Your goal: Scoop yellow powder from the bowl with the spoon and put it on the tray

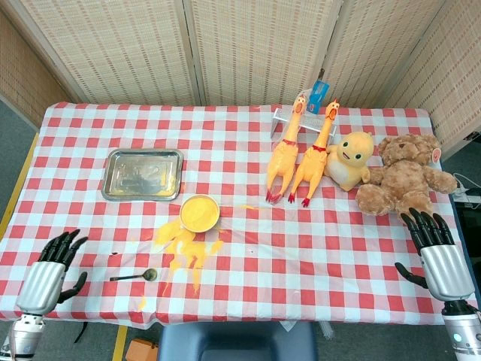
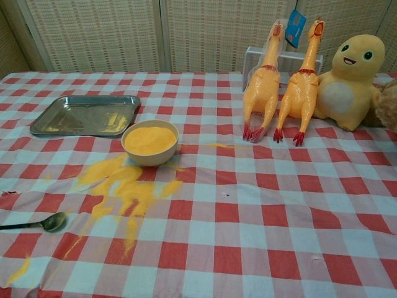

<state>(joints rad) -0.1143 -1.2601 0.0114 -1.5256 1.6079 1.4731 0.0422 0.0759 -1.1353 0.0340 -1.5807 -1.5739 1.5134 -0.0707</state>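
A: Powder, yellow, fills the bowl in the head view. The bowl stands on the checked tabletop, just below the right corner of the steel tray.

B: And the spoon?

A: It lies flat on the cloth, near the front edge, its scoop end to the right. Between it and the bowl there is spilled powder, touching the foot of the bowl.

B: What do the hands do?

A: The left robot hand is at the front left corner, fingers spread wide, holding nothing, a little apart from the spoon. The right robot hand is at the front right edge, also wide and without anything, just below the brown teddy bear.

B: Now the chest view?

A: No hand shows in it. The bowl is full to near the rim, and the tray behind it on the left has a thin yellow smear inside. The spoon lies at the left edge. Two rubber chickens lean beside a yellow plush toy.
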